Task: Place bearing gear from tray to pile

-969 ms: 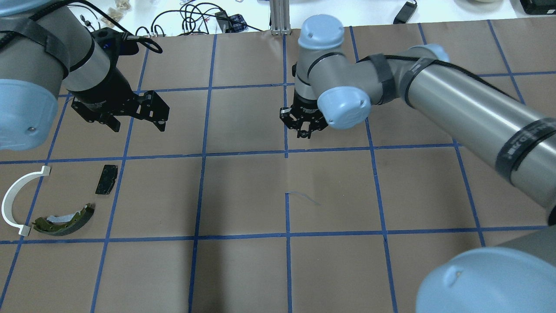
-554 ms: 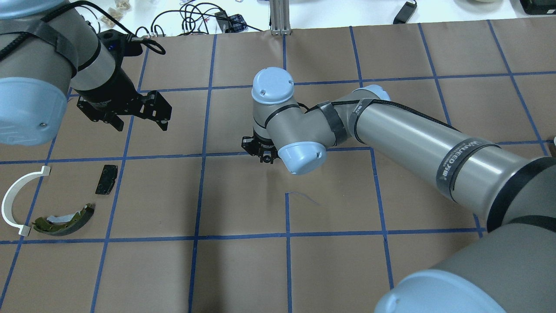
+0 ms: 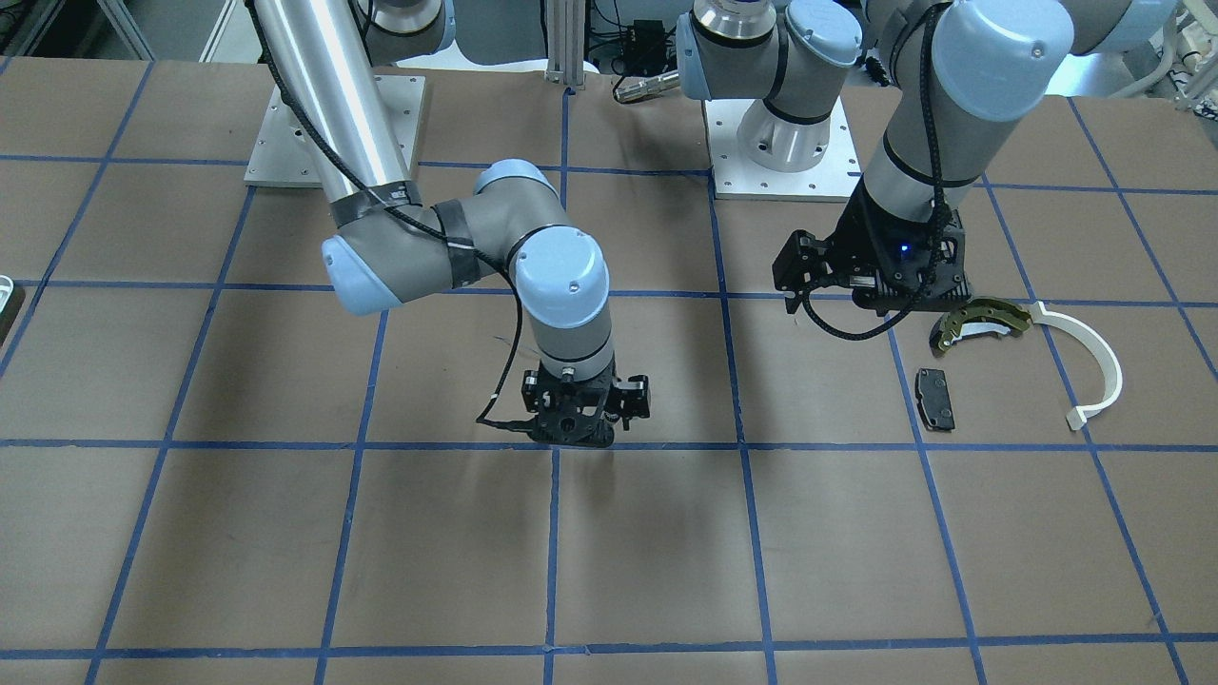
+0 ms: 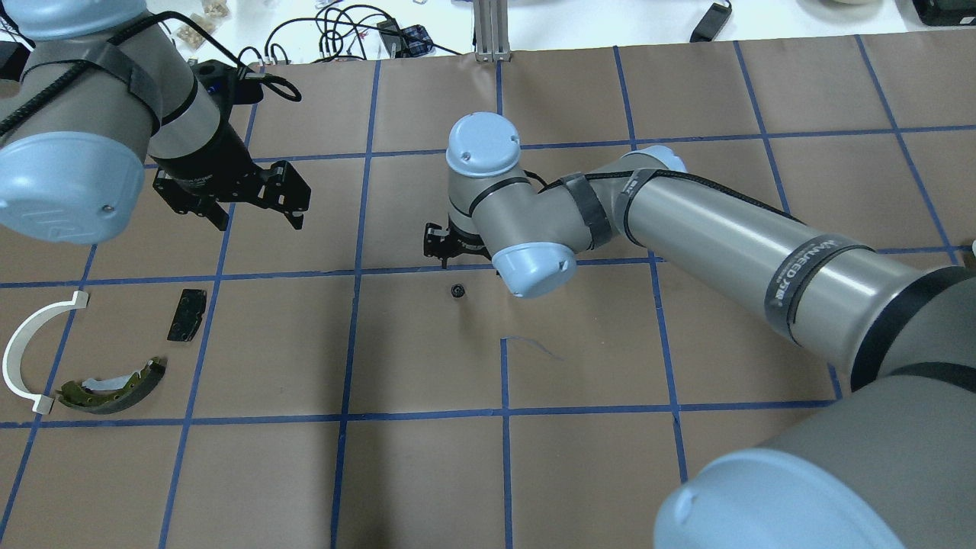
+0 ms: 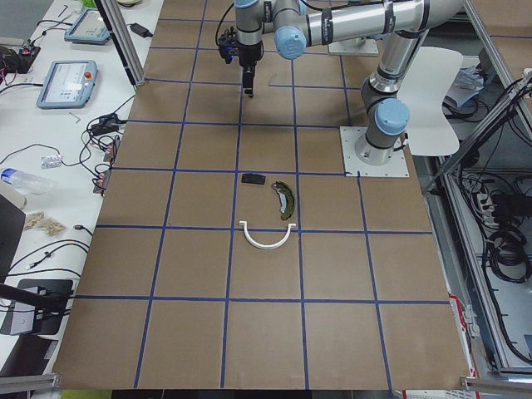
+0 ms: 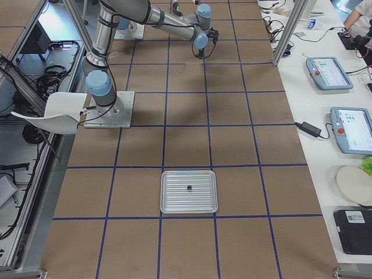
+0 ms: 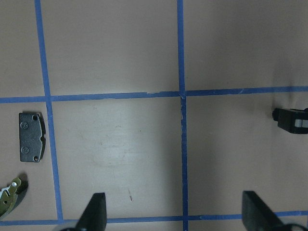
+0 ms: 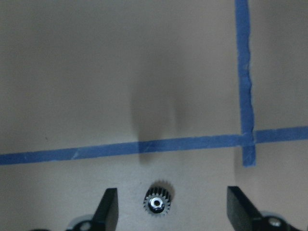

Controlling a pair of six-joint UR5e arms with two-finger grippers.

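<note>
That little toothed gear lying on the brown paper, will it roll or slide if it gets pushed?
The gear lies flat, bore up, so it probably won't roll unless tipped on edge. It looks metallic, likely stiff and dense. Tiny and low, it may skid on the smooth paper when nudged.

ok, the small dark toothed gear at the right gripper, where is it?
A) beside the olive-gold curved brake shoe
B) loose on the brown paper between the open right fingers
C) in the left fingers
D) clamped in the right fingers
B: the right wrist view shows the small dark toothed gear lying on the brown paper, apart from both fingers of the open right gripper.
</note>
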